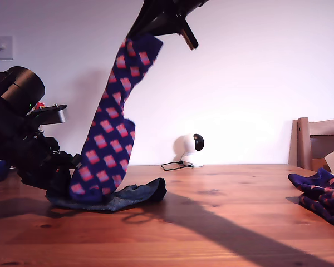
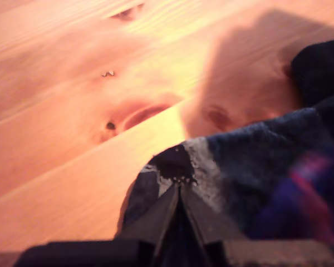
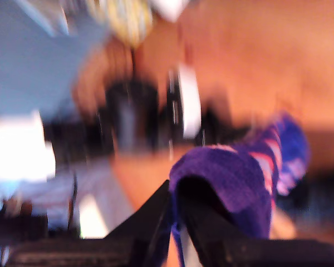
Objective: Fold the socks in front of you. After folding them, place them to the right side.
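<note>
Currently my second gripper (image 1: 150, 34) is raised high, fingers pinching the checked sock (image 1: 112, 133) by its top; it hangs with its foot on the grey sock (image 1: 128, 196). My first gripper (image 2: 179, 186), low at the exterior view's left, pinches that grey sock's edge on the surface (image 1: 222, 222). More checked socks (image 1: 322, 194) lie at the exterior view's right.

A small white camera (image 1: 190, 149) with its cable stands on the wooden table (image 1: 228, 222), a chair (image 1: 320, 142) beyond.
</note>
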